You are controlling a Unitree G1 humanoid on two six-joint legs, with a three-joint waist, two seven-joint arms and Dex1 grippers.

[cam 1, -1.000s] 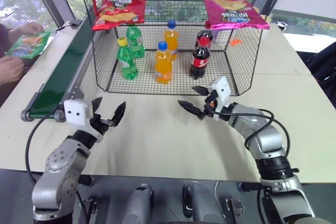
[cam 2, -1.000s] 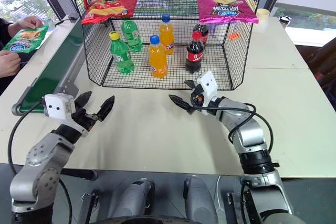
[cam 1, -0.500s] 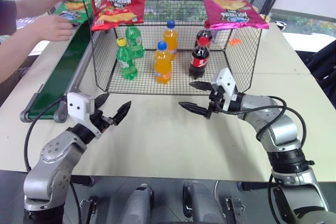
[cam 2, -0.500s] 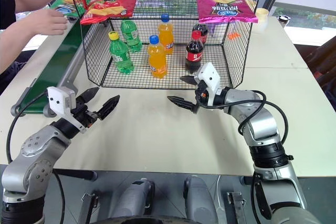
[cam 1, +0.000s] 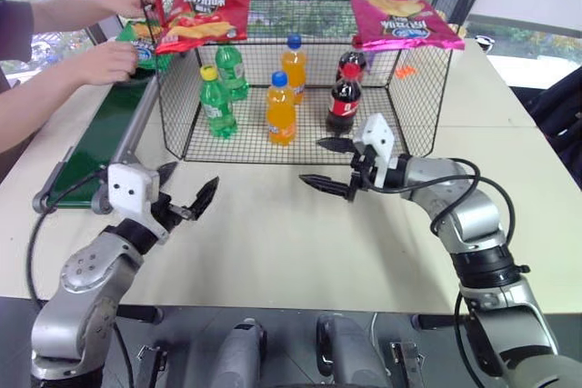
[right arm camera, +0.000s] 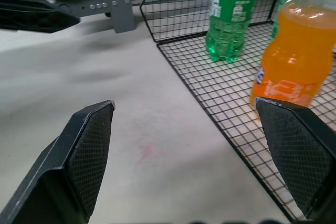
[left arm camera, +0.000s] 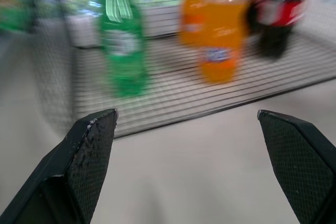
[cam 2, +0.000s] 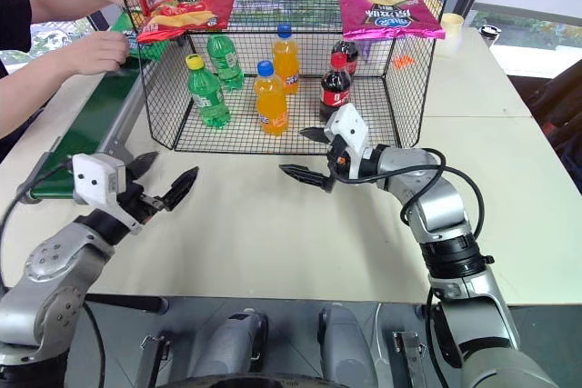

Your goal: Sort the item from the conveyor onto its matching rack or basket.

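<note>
The green chip bag lies at the far end of the conveyor, under a person's hands, beside the black wire cage. Both claws hover over the bench in front of the cage: the left claw and the right claw are wide open and hold nothing.

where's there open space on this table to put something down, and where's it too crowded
Free: the beige tabletop between the open left claw and open right claw, in front of the black wire-mesh cage, and the stretch right of the cage. Crowded: the cage floor, with six bottles. A person's hands hold the green chip bag at the dark green conveyor's far end.
</note>
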